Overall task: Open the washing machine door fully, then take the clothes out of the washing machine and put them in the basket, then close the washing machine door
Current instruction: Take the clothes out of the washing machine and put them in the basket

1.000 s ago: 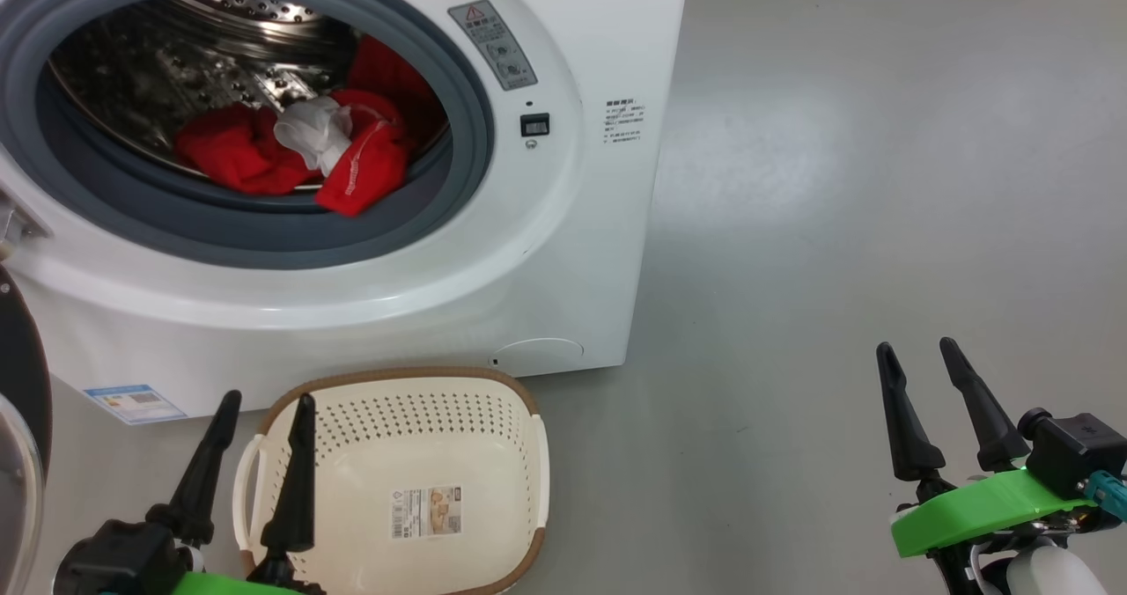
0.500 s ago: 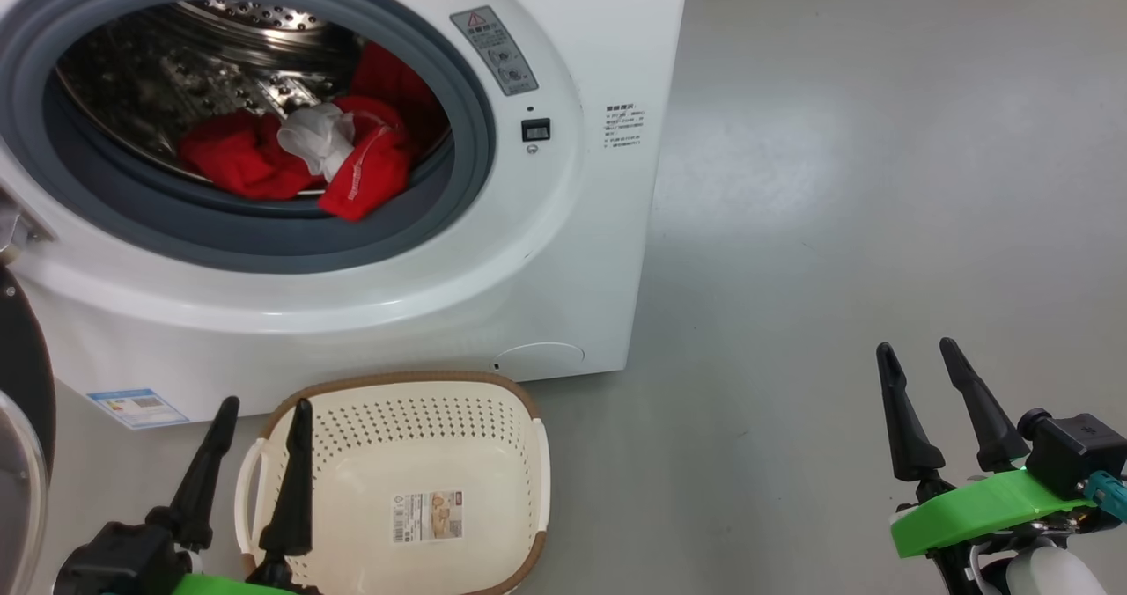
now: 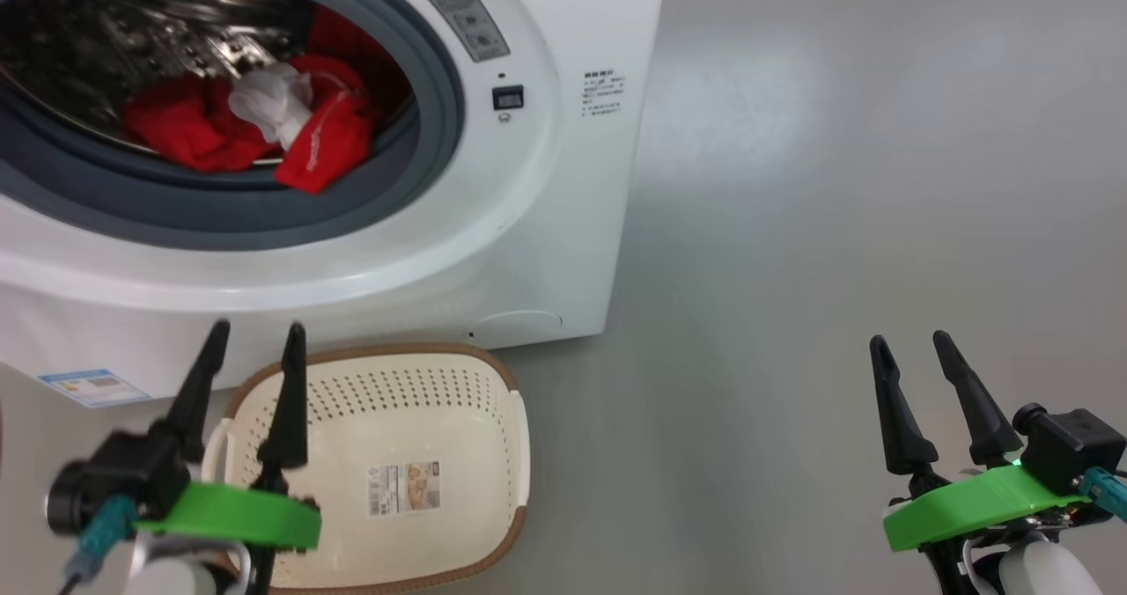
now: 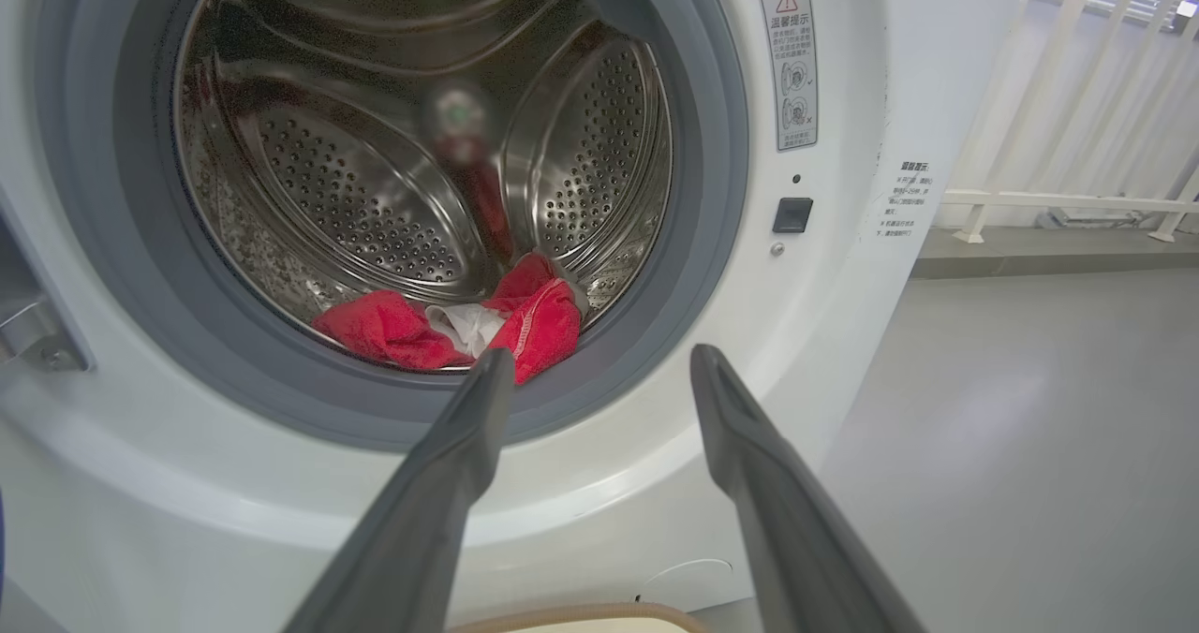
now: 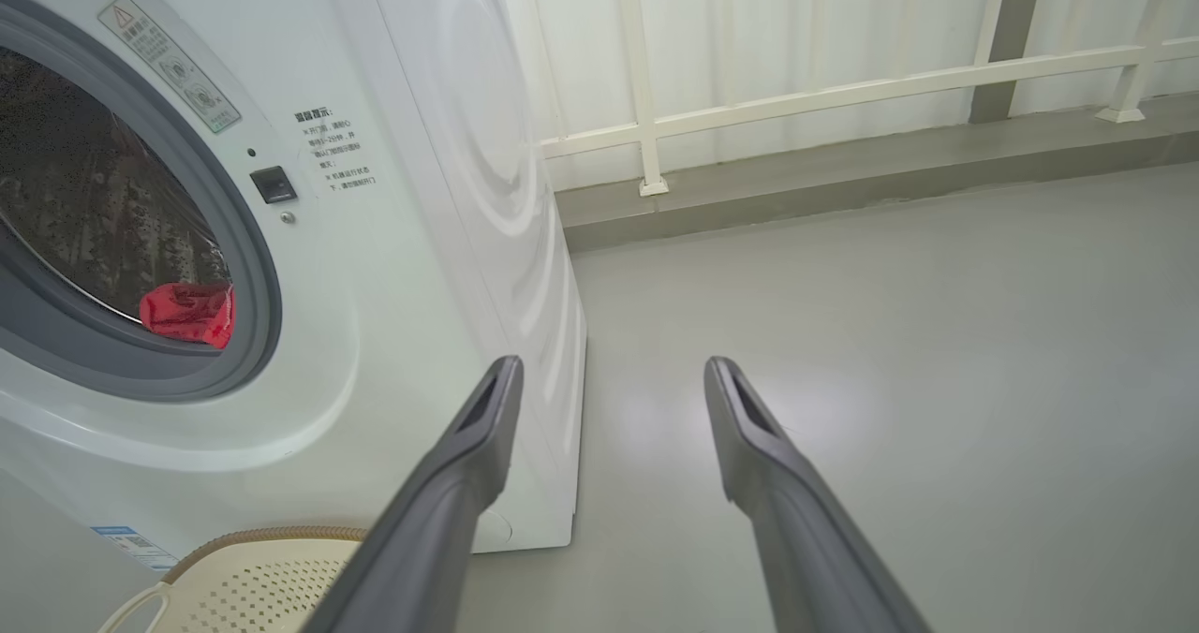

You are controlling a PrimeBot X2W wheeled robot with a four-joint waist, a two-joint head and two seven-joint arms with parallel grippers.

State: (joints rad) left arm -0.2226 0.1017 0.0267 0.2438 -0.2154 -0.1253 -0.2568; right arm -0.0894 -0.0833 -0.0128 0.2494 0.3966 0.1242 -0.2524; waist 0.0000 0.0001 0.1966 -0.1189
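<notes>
The washing machine (image 3: 563, 243) has a glossy white shell; its drum (image 4: 375, 202) is bright perforated steel and its gasket (image 3: 431, 111) is matt grey rubber. The clothes (image 3: 189, 128) are soft red cloth around a white piece. The basket (image 3: 440, 419) is matt cream plastic with a brown woven-look rim and a paper label (image 3: 403, 488). The floor (image 3: 836, 225) is smooth grey with a dull sheen. The left pincer (image 3: 257, 331) and right pincer (image 3: 909, 341) have matt dark fingers (image 3: 895, 419).

Smooth grey floor (image 3: 836, 269) stretching out wide, and there's a soft patch of glare (image 3: 731, 128) on it at one o'clock. From the right wrist, a white railing (image 5: 843, 80) runs across twelve to two o'clock, with a pale wall (image 5: 749, 15) behind and a grey kerb (image 5: 843, 184) beneath.
</notes>
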